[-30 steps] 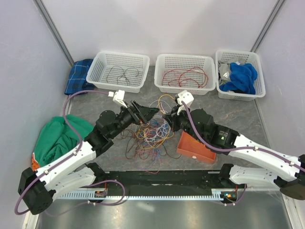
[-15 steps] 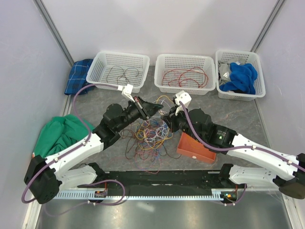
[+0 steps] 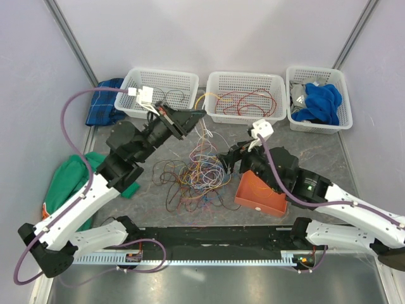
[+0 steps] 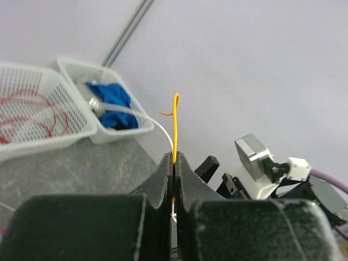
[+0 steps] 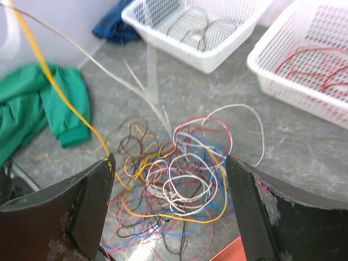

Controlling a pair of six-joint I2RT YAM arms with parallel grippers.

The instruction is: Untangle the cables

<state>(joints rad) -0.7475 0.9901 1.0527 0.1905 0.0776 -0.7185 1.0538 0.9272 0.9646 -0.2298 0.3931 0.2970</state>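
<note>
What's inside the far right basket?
The basket holds a bunched blue cloth with a grey item at its left. Anything underneath them is covered.

Two black-and-white jointed arms with thick lilac hoses

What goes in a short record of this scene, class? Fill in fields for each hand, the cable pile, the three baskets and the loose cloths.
Left hand: shut on a yellow cable, high above the table
Right hand: open, over the pile, holding nothing
Cable pile: tangled, many colours, mid-table
Left basket: dark cables
Middle basket: red cables
Right basket: blue and grey cloth
Loose cloths: green cloth at left; blue checked cloth beside the left basket
</note>
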